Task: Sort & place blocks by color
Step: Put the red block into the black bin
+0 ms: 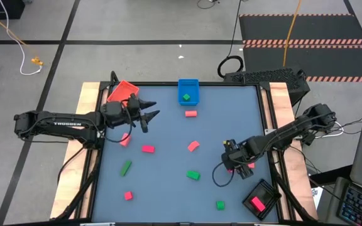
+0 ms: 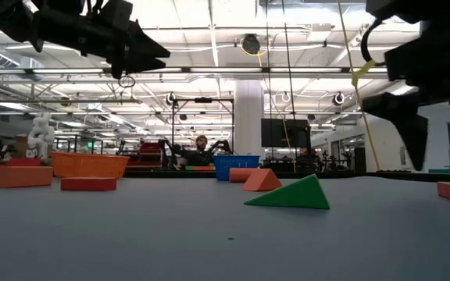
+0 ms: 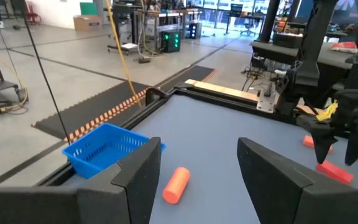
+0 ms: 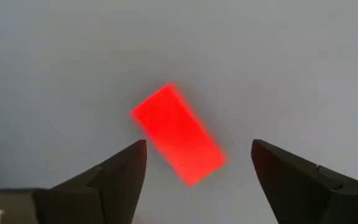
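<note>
Directly above a red block, the right gripper hangs with fingers spread wide and nothing held, the block lying skewed between them, apparently lined up for a pick. That block sits near the black tray, close to the table's right edge. Beside the red tray, the left gripper waits, open and empty, with a red cylinder and the blue tray ahead of it.

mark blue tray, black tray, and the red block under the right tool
blue tray (image 1: 195,98): high view, its right rim.
black tray (image 1: 270,189): high view, its mesh wall.
red block (image 4: 178,134): right wrist view, middle of its top face, between the open fingers.
</note>
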Action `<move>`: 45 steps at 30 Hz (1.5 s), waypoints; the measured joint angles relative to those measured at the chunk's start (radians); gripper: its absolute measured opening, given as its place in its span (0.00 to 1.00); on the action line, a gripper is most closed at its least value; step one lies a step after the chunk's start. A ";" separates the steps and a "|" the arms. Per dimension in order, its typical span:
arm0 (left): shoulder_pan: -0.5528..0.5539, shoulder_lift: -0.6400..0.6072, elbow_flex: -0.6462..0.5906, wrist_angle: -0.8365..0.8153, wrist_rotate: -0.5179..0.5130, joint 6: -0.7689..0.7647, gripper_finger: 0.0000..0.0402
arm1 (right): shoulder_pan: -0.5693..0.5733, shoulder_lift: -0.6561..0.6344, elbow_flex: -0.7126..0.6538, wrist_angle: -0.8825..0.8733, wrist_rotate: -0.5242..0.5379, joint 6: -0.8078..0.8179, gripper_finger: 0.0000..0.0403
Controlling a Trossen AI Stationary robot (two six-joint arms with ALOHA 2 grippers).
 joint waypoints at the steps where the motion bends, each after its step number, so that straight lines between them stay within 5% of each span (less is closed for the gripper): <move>1: 0.000 0.000 0.000 -0.002 0.000 0.000 0.53 | 0.004 0.000 0.000 -0.010 -0.008 -0.012 0.72; 10: 0.000 0.000 0.000 -0.011 0.000 -0.019 0.53 | 0.019 0.000 -0.001 0.018 0.096 -0.129 0.69; 26: -0.001 0.000 0.000 -0.011 -0.001 -0.022 0.53 | 0.039 0.118 -0.002 0.068 0.047 -0.112 0.67; 31: -0.001 0.000 0.000 -0.011 -0.001 -0.022 0.53 | 0.039 0.114 -0.002 0.092 0.046 -0.028 0.56; 37: -0.001 0.000 0.000 -0.011 -0.002 -0.034 0.53 | 0.039 0.112 -0.002 0.152 0.004 0.088 0.29; 45: -0.001 0.000 0.000 -0.009 -0.001 -0.043 0.53 | 0.039 0.086 0.003 0.135 -0.060 0.225 0.29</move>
